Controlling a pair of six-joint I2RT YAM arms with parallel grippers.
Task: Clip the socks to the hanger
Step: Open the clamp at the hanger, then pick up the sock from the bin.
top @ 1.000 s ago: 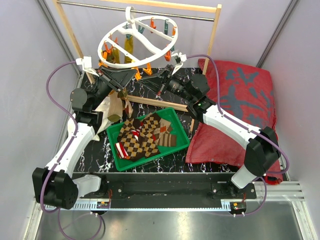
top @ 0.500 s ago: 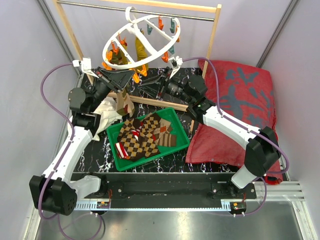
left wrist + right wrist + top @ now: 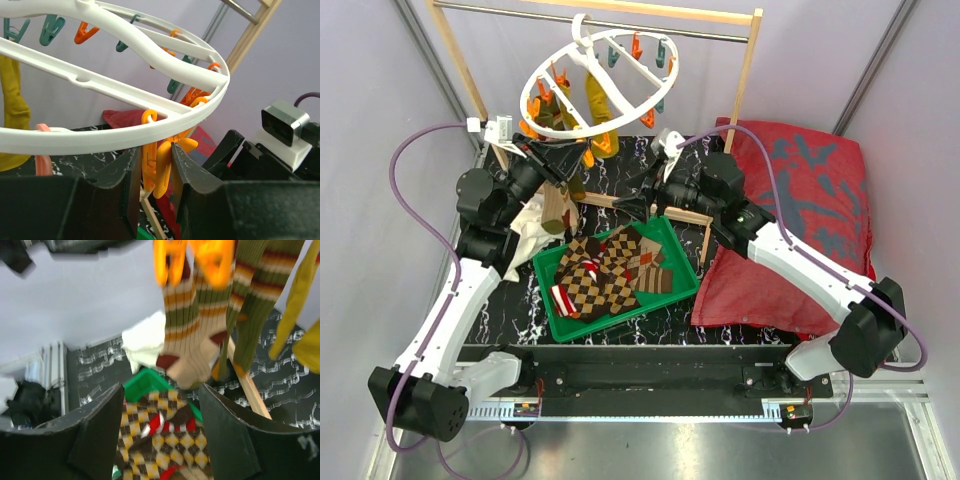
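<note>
The white round hanger hangs tilted from the metal rod, with orange and teal clips around it. My left gripper is shut on an orange clip under the hanger's rim. Olive-orange-cream striped socks hang from orange clips, and a yellow sock hangs beside them. My right gripper stands open just below the striped toes, holding nothing; it is lower and to the right of the left gripper. Several argyle and red-striped socks lie in the green tray.
The wooden rack frame with its metal rod stands at the back, and a lower wooden bar crosses behind the tray. A white cloth lies left of the tray. A big red cushion fills the right side.
My right gripper opened and drew back down from the hanger toward the tray. The hanger swung a little. My left gripper kept its hold on the orange clip.
</note>
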